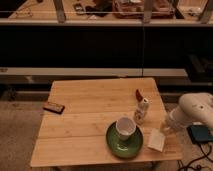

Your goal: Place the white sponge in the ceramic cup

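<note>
The white sponge [156, 141] hangs from my closed gripper above the wooden table [90, 125] near its front right corner, just right of the plate. The ceramic cup [125, 128] stands upright on a dark green plate [121, 145] at the front middle-right of the table. My white arm [196, 112] reaches in from the right edge. Its gripper [166, 127] is at the table's right edge, just above and behind the sponge, about a cup's width right of the cup. Nothing shows in the cup's mouth.
A small white-and-red bottle-like figure [141, 111] stands just behind the cup, with a small red object [138, 94] further back. A dark flat bar [53, 107] lies at the table's left edge. A blue object [201, 134] sits under my arm, off the table.
</note>
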{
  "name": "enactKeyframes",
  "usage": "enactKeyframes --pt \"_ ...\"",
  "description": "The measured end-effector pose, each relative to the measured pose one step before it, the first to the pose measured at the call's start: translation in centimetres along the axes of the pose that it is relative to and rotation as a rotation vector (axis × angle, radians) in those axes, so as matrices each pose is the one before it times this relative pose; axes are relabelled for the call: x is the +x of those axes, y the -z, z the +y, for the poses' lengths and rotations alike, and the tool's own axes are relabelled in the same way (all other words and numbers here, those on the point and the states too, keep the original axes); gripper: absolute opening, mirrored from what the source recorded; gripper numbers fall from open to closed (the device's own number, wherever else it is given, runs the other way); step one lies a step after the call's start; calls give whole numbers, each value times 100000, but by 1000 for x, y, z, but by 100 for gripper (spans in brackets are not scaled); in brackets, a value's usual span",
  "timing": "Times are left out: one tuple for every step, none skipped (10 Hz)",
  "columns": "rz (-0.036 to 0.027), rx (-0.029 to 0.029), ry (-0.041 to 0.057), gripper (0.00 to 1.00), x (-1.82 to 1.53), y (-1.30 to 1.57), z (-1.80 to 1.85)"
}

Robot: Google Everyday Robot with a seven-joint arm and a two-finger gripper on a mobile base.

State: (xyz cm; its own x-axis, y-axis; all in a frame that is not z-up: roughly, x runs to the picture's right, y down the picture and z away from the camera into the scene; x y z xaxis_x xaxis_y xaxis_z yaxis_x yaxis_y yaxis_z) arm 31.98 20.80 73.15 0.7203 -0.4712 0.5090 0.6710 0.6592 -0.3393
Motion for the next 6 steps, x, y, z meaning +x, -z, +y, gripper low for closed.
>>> enactKeyframes --pt "1504 1773 -1065 0 121 1300 170" --pt "1251 1769 -1185 0 133 865 -119" --pt "1334 2468 -2493 0 112 979 -434" --pt "1210 2245 -1014 0 -161 1068 -1074" --pt "921 884 714 0 -334 736 -1056" --pt "712 -217 1596 0 -390 393 -893"
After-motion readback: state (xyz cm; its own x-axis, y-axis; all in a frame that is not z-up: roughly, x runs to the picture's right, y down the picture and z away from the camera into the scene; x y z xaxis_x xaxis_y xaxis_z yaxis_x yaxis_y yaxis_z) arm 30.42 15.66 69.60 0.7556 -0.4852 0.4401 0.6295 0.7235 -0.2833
